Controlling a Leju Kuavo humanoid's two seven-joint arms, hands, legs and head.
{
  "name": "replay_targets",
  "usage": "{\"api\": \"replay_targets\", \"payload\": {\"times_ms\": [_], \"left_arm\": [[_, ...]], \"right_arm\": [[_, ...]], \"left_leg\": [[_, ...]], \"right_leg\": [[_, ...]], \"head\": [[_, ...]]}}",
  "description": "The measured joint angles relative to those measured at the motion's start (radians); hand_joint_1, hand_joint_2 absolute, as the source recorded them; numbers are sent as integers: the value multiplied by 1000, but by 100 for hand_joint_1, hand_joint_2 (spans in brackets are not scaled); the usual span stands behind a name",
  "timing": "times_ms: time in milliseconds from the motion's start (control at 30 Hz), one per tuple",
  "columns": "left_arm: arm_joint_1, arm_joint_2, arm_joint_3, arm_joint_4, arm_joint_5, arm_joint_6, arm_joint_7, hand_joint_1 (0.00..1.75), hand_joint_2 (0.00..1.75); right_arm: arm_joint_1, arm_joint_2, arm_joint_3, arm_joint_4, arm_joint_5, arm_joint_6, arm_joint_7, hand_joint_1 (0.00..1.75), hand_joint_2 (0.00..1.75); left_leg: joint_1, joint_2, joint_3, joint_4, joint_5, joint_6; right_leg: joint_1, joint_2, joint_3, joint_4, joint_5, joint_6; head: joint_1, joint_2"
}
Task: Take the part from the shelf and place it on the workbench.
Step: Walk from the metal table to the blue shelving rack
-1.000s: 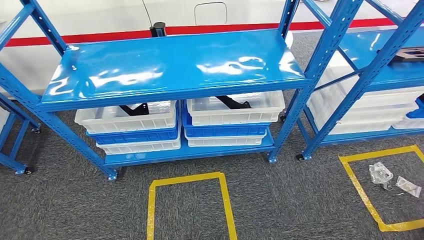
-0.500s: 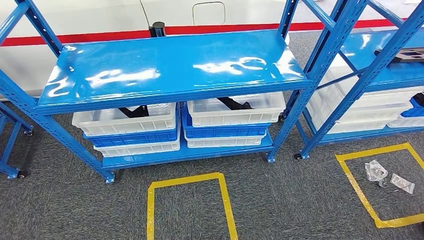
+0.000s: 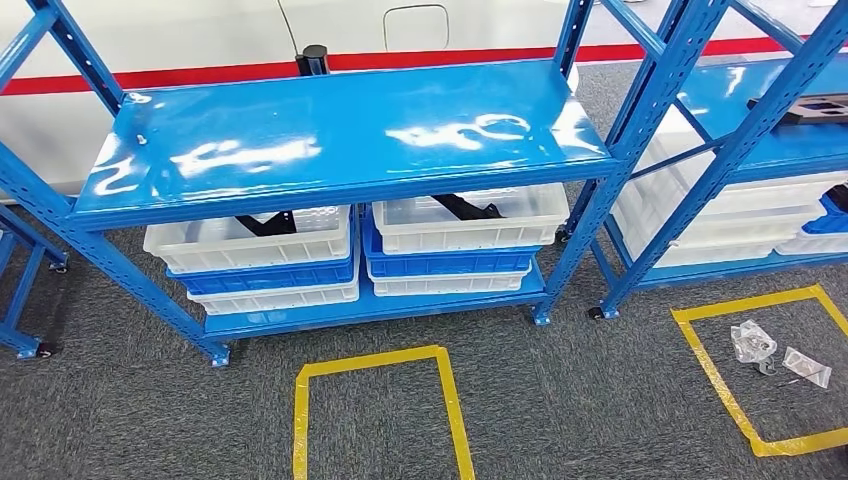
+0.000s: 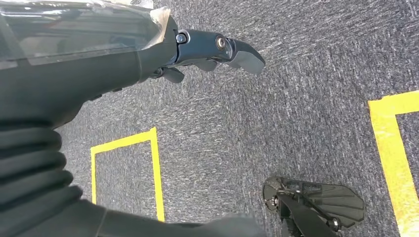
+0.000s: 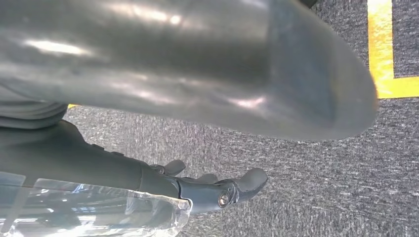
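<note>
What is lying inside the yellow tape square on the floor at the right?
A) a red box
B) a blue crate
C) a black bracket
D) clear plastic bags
D: clear plastic bags lie on the carpet inside the right-hand yellow tape square.

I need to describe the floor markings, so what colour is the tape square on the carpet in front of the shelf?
Yellow. The tape square shows best in the head view.
</note>
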Motion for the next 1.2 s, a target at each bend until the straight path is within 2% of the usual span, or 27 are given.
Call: {"api": "replay_targets", "payload": {"times_ms": [67,200,267,333,400,467,500,533,567,600,633,667,700,733,800,867,933,1033,1067,1100,1133,1200], "left_arm": [[0,0,0,0,2,1,0,0,175],[0,1,0,0,8,4,0,0,175],[0,1,0,0,11,5,0,0,175],[-1,0,0,0,11,5,0,0,87],[-2,-1,0,0,11,5,0,0,0],[-2,-2,0,0,11,5,0,0,0],[-1,-2,0,0,11,5,0,0,0],[-1,-2,0,0,11,5,0,0,0],[-1,-2,0,0,11,5,0,0,0],[-1,-3,0,0,11,5,0,0,0],[-1,-3,0,0,11,5,0,0,0],[-1,-2,0,0,11,5,0,0,0],[-1,-2,0,-1,10,5,0,0,0],[-1,-2,0,-1,10,5,-1,0,0],[0,-2,0,-1,9,5,-1,0,0],[1,-2,0,-1,9,5,-2,0,0],[0,-2,0,-1,8,5,-2,0,0],[-1,-2,0,-1,4,5,-2,0,0],[0,-2,0,-1,4,5,-2,0,0],[1,-2,0,-1,3,5,-1,0,0],[2,-2,0,-1,3,5,-1,0,0],[1,-1,0,-1,3,5,-1,0,0]], "right_arm": [[0,0,0,0,9,1,-1,0,0],[-2,1,0,0,23,-4,-1,0,175],[-4,2,0,0,27,-5,0,0,175],[-5,1,0,0,28,-6,0,0,175],[-6,0,0,0,29,-8,1,0,175],[-7,0,0,0,29,-9,2,0,175],[-6,-1,0,0,29,-10,3,0,175],[-5,-2,0,0,29,-10,4,0,175],[-4,-3,0,0,29,-11,4,0,175],[-4,-4,0,0,30,-11,5,0,175],[-4,-4,0,0,30,-11,5,0,175],[-4,-3,0,0,30,-11,5,0,175],[-4,-2,0,0,31,-12,4,0,175],[-5,-1,0,0,31,-12,4,0,175],[-6,-1,0,0,33,-12,4,0,175],[-6,0,0,0,33,-13,5,0,87],[-6,0,0,0,33,-14,4,0,0],[-4,0,0,0,33,-16,4,0,0],[-4,0,0,0,33,-17,4,0,0],[-4,0,0,0,32,-18,5,0,0],[-4,0,0,0,31,-19,5,0,0],[-5,1,0,0,29,-20,6,0,0]], "left_leg": [[0,0,0,1,-1,1],[-3,0,0,3,-3,6],[-6,0,0,2,-3,10],[-2,2,7,-14,5,21],[6,5,17,-32,16,32],[8,4,19,-36,18,35],[9,2,19,-36,17,34],[12,-2,19,-35,17,32],[16,-7,19,-34,17,27],[21,-14,20,-32,15,20],[25,-22,20,-28,13,10],[27,-30,19,-24,9,-1],[27,-36,18,-20,6,-11],[26,-40,16,-18,5,-19],[29,-48,16,-20,7,-29],[35,-46,15,-17,5,-34],[35,-25,-8,35,-28,-34],[30,-5,-104,227,-115,-29],[29,-4,-127,268,-123,-25],[28,-3,-130,272,-113,-21],[26,-3,-113,235,-85,-14],[19,1,-47,104,-23,2]], "right_leg": [[-1,0,1,-1,0,1],[-8,0,2,-1,1,2],[-11,0,2,-3,2,5],[-11,-2,0,0,-1,11],[-10,-5,-26,55,-29,10],[-14,-7,-87,179,-81,7],[-18,-7,-115,237,-101,9],[-23,-7,-129,265,-105,17],[-28,-8,-122,250,-92,29],[-35,-7,-95,197,-66,44],[-43,-2,-59,122,-38,60],[-46,4,-27,59,-18,69],[-48,8,-6,19,-7,68],[-47,11,3,3,-5,60],[-42,5,4,8,-5,36],[-43,-2,5,9,-3,21],[-41,-9,6,8,-3,9],[-28,-23,6,8,-6,-7],[-23,-26,6,8,-7,-10],[-20,-28,6,8,-7,-12],[-17,-29,8,8,-7,-12],[-13,-29,12,9,-9,-12]], "head": [[0,0],[0,0],[0,0],[0,0],[3,0],[6,0],[7,0],[7,0],[7,0],[7,0],[8,0],[12,0],[14,0],[16,0],[16,0],[13,0],[10,0],[6,0],[6,0],[6,0],[6,0],[6,0]]}}
